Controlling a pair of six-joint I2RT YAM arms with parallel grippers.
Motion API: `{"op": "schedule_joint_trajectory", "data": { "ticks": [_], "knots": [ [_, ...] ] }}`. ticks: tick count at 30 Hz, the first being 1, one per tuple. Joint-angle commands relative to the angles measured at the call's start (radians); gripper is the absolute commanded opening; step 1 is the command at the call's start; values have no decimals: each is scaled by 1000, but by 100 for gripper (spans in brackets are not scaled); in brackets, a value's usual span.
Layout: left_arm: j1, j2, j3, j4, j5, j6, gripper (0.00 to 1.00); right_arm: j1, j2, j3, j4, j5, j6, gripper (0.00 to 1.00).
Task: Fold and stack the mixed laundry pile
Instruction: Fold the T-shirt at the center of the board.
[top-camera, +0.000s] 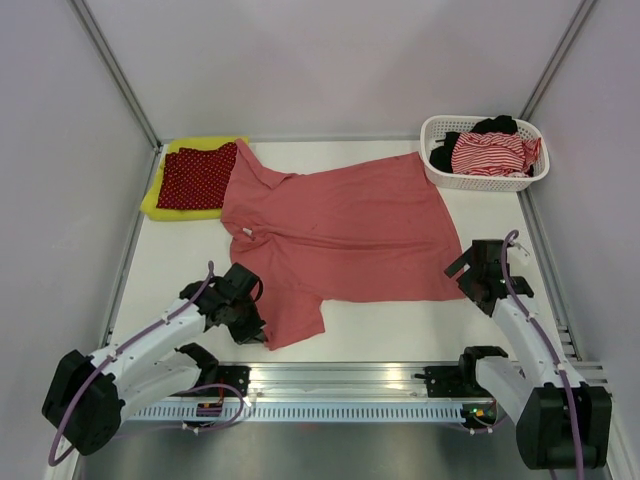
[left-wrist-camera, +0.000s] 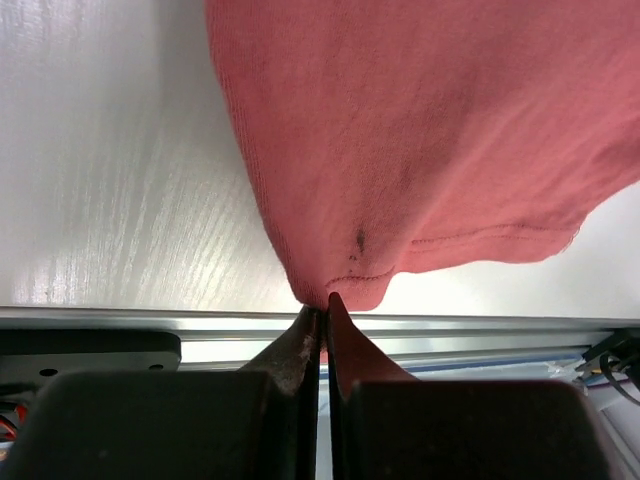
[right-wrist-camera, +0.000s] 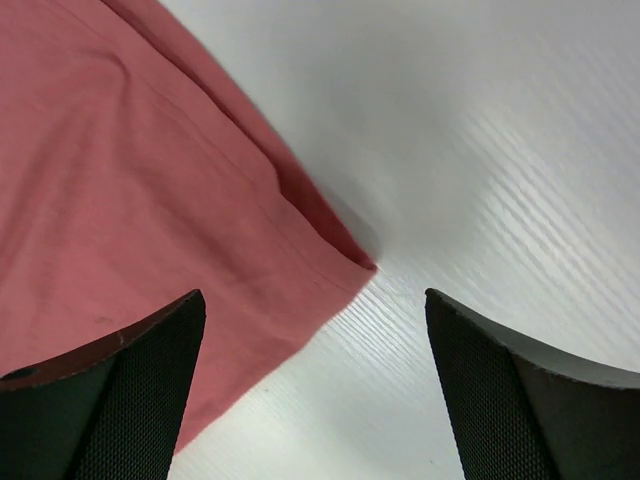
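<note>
From above, the dark red dotted cloth (top-camera: 198, 176) covers most of the yellow-green garment (top-camera: 150, 203), leaving only a border showing. The salmon-pink polo shirt (top-camera: 350, 225) lies against their right side, where the edges can be told apart. In the basket (top-camera: 480, 183), the red-white striped piece (top-camera: 488, 155) buries much of the black piece (top-camera: 497, 125). The left end effector (left-wrist-camera: 322, 305) shows only its tips in its wrist view, the rest cut off by the bottom edge. The right end effector (right-wrist-camera: 312, 296) is cut off the same way. Both wrist views crop the shirt.

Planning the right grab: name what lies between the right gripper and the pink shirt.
Nothing. In the right wrist view a corner of the pink shirt lies between the fingers of the open right gripper, on the table.
</note>
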Motion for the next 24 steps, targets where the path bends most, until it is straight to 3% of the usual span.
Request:
{"op": "schedule_joint_trajectory", "data": {
  "ticks": [1, 6, 8, 12, 13, 15, 19, 24],
  "knots": [
    [-4, -38, 35, -62, 91, 58, 2, -1, 14, -45, -19, -52, 92, 94],
    [-4, -94, 87, -125, 93, 92, 2, -1, 85, -92, 103, -67, 95, 70],
    [-4, -104, 113, -147, 84, 103, 2, -24, 123, -106, 159, -81, 95, 52],
    [-4, -114, 139, -168, 107, 119, 2, -29, 177, -106, 185, -112, 72, 30],
    [-4, -124, 142, -174, 110, 121, 2, -29, 169, -111, 181, -106, 70, 16],
    [-4, -137, 145, -190, 133, 123, 2, -30, 139, -116, 158, -106, 72, 3],
    [-4, -170, 160, -227, 177, 132, 2, -30, -59, -91, 49, -94, 78, 0],
    [-4, -236, 183, -276, 252, 138, 2, -30, -214, -18, -220, -80, 78, 1]
  ]
}}
